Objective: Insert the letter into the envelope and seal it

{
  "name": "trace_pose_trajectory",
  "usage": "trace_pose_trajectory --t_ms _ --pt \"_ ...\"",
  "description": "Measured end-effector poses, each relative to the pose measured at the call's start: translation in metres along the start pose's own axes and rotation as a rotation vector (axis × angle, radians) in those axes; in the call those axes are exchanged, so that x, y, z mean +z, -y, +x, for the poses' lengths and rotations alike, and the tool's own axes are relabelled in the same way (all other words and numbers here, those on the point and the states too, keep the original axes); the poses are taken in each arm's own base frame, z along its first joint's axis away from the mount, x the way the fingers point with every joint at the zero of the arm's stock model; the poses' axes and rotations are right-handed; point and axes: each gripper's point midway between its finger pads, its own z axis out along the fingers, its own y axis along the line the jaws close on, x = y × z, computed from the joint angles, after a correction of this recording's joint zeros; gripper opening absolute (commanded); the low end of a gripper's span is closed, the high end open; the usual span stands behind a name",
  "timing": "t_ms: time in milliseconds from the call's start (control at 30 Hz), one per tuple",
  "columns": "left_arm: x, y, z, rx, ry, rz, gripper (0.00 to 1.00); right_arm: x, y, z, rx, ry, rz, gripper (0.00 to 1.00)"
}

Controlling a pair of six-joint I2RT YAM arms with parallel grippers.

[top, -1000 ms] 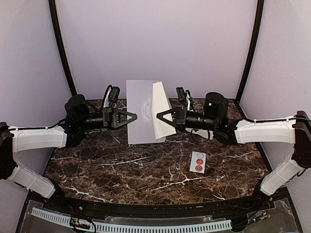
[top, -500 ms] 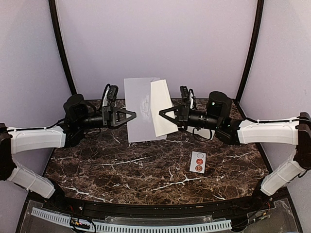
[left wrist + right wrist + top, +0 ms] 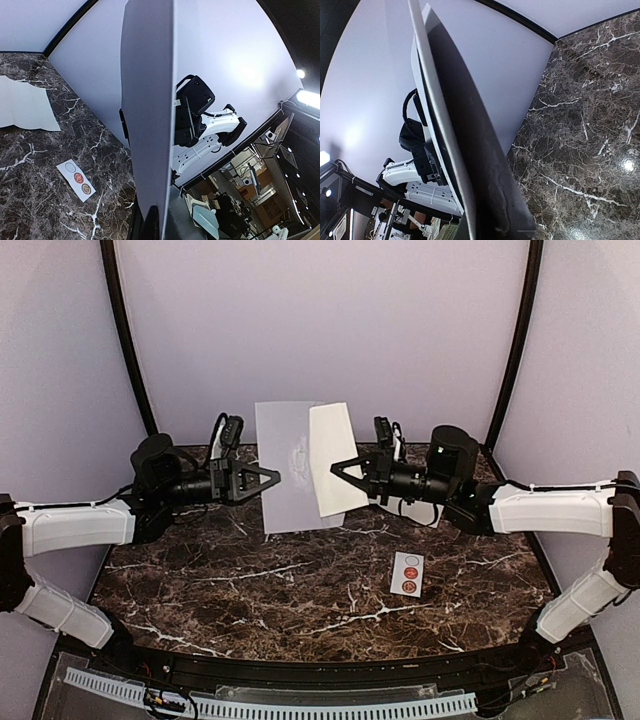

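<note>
The grey-lavender envelope (image 3: 286, 468) is held upright above the back of the table, with my left gripper (image 3: 277, 478) shut on its left edge. In the left wrist view the envelope (image 3: 147, 110) shows edge-on, rising from the jaws of the left gripper (image 3: 156, 225). My right gripper (image 3: 336, 468) is shut on the white letter (image 3: 333, 455), which stands upright and overlaps the envelope's right edge. I cannot tell whether any of the letter is inside the envelope. In the right wrist view the letter (image 3: 437, 115) shows edge-on against a shaded paper face.
A small white sticker strip with round seals (image 3: 407, 573) lies on the marble table (image 3: 250, 590) at the right front; it also shows in the left wrist view (image 3: 75, 180). Another white sheet (image 3: 25, 107) lies flat on the table under the right arm.
My right gripper has lifted the letter and drawn it slightly right, so it stands more upright beside the envelope. The envelope has hardly moved in the left gripper.
</note>
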Motion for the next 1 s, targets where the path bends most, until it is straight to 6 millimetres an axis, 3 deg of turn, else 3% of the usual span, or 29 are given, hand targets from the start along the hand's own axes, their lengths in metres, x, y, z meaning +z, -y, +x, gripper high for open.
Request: trace_pose_trajectory --t_ms 300,600,1000 --pt "0.0 0.003 -0.002 0.011 0.009 0.01 0.0 0.006 0.001 -0.005 0.014 -0.004 0.008 0.0" --pt "0.0 0.005 -0.005 0.006 0.017 0.021 0.0 0.013 -0.004 0.003 0.005 -0.027 -0.033 0.0" --pt "0.001 0.004 -0.006 0.003 0.022 0.022 0.1 0.029 -0.034 0.012 -0.087 -0.065 -0.111 0.0"
